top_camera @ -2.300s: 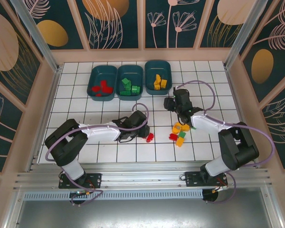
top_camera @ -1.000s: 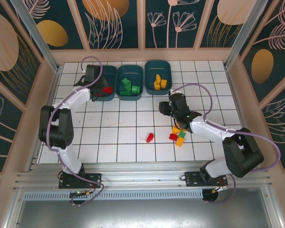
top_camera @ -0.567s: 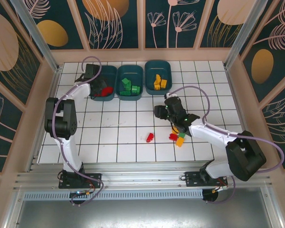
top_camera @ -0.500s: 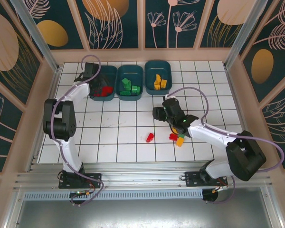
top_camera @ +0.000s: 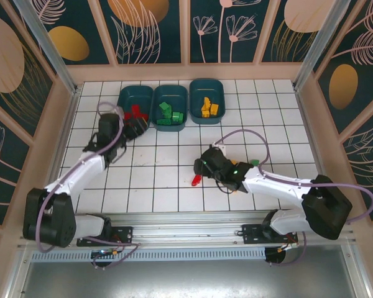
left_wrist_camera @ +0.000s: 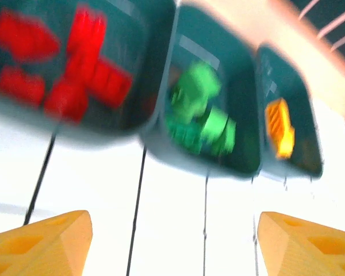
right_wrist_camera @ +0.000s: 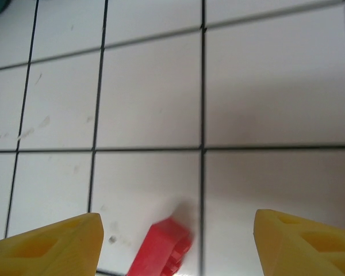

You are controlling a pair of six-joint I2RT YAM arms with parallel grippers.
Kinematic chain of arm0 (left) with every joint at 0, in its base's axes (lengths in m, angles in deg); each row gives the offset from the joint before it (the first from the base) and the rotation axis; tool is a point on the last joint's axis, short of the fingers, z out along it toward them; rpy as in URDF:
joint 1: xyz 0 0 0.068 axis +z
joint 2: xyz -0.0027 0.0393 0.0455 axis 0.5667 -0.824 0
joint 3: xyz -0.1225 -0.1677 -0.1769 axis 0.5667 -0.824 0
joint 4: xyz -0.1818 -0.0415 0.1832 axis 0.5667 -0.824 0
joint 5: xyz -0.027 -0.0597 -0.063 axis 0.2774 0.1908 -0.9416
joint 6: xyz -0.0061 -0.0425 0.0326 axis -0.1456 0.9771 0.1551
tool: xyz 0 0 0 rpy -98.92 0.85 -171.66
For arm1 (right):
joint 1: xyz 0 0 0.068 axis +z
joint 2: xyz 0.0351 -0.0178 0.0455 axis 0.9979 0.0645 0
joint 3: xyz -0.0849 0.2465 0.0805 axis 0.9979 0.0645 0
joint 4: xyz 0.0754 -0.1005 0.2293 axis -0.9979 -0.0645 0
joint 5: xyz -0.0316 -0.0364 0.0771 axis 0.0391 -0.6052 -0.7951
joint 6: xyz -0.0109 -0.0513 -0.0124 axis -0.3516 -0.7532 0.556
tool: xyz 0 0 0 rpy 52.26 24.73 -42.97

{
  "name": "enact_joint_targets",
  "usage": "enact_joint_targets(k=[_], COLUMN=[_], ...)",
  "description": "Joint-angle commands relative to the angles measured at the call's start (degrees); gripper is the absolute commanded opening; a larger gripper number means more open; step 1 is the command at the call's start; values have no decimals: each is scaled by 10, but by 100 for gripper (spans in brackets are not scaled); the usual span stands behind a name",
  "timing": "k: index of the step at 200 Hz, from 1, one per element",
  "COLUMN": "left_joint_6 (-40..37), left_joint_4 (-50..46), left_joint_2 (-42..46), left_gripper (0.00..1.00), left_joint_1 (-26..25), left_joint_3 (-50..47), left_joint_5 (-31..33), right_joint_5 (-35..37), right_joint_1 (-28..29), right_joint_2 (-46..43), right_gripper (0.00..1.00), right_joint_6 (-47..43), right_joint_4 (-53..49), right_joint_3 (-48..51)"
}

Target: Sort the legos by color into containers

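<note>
The red lego [right_wrist_camera: 161, 251] lay slantwise on the white tiles [right_wrist_camera: 149, 98], between the right gripper's [right_wrist_camera: 175, 242] spread fingers. The left gripper [left_wrist_camera: 172, 244] hung spread and empty before the containers [left_wrist_camera: 230, 168].

The middle container [top_camera: 171, 92] [left_wrist_camera: 236, 75] stands packed side by side with the left container [top_camera: 135, 94] and the right container [top_camera: 205, 87], so only their open tops give entry. Straight in front of it the counter [top_camera: 168, 152] is bare tile down to a lone red lego [top_camera: 196, 180] [right_wrist_camera: 161, 247]. To its front left the left arm [top_camera: 87, 167] lies across the tiles, its tip close to the left container's near wall. To its front right the right arm [top_camera: 280, 186] sprawls low over several tiles. Behind it a narrow strip of counter runs to the back wall [top_camera: 186, 73].
</note>
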Motion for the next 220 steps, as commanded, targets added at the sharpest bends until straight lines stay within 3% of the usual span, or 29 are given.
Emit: enact_joint_targets(k=[1,23,54,74,100,128,163,195,220], left_joint_6=[44,50,49,51,47,50,69,103,108], left_joint_4=[51,43,30,34,28,2,-68,-56,-34], left_joint_2=[71,131,141,144,146,159,177,178,197], left_gripper=[80,98,98,99,98,99,99,99,98], left_joint_1=[-3,-3,-2,-3,-3,-2,18,87,98], left_joint_3=[-73,-120,-141,-155,-158,-147,-117,-140,-176], left_joint_5=[-2,17,9,10,11,42,130,120,116], right_joint_5=[-1,-20,-24,-27,-16,1,45,49,16], right_joint_1=[24,34,42,46,47,48,48,39,17], right_joint_2=[32,73,128,146,159,169,198,294,376], right_gripper=[70,70,65,55,32,18,15,14,14], right_joint_6=[79,94,87,81,69,33,-72,-214,-300], right_joint_4=[-9,4,4,11,3,-6,10,84,121], right_joint_3=[1,-4,-34,-45,-64,-96,-202,-343,-444])
